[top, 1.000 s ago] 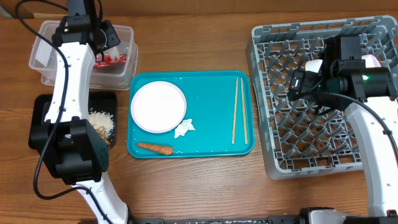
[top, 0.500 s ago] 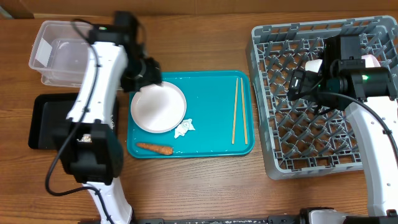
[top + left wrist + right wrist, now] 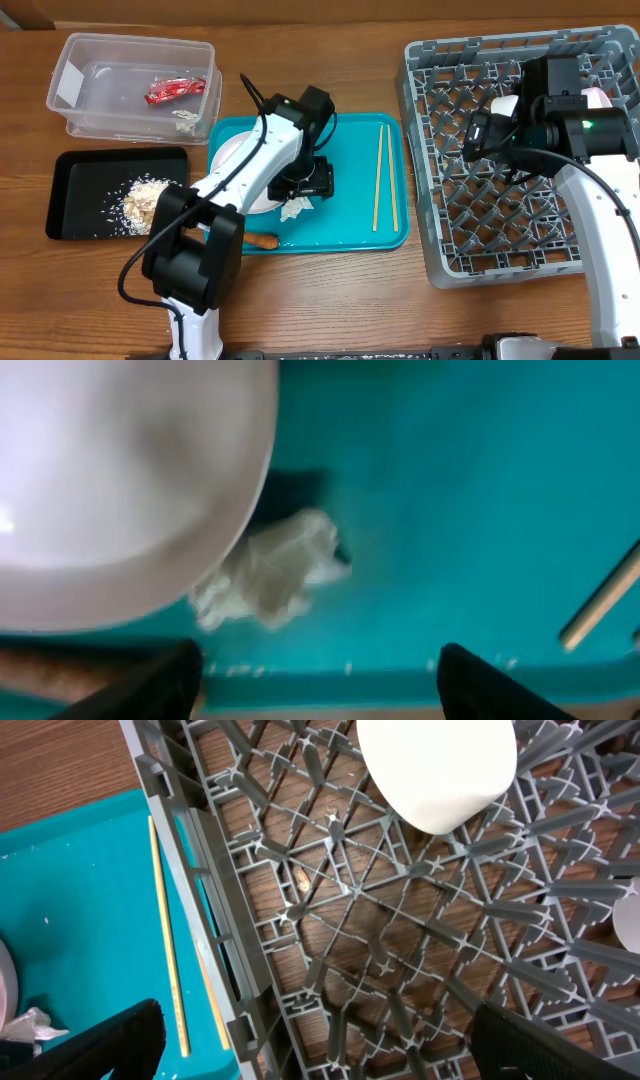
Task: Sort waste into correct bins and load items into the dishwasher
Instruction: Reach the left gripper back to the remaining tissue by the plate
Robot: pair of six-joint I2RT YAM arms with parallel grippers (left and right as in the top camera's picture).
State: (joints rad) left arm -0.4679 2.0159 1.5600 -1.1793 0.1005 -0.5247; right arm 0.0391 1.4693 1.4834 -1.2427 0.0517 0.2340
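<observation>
- Under the left gripper point(image 3: 320, 682), just ahead of its tips and a little toward the plate-side finger, the crumpled white tissue point(image 3: 270, 568) lies on the teal tray point(image 3: 450, 480). Its edge touches or tucks under the rim of the white plate point(image 3: 110, 480) (cannot tell which).
- Left gripper state: fingers point(image 3: 150, 682) spread wide with nothing between them. It hovers over the tissue, and no contact is visible.
- Handling, judged: the tissue is very light and soft and crushes easily. There is no breakage risk, but a shallow pinch could slide off a loose flap.
- Best hold, judged: the thick middle of the wad, with the tips low near the tray floor and clear of the plate rim.
- Axis: the wad is slightly elongated and slants from the plate-side finger away toward the other finger. It has no real front or back. The axis runs nearer the line between the fingers than across it, so closing would squeeze it lengthwise (acceptable for tissue).
- Over the grey rack point(image 3: 400, 950), the right gripper point(image 3: 315, 1050) has its fingers parted and holds nothing. A white cup point(image 3: 440, 765) sits beyond its tips.
</observation>
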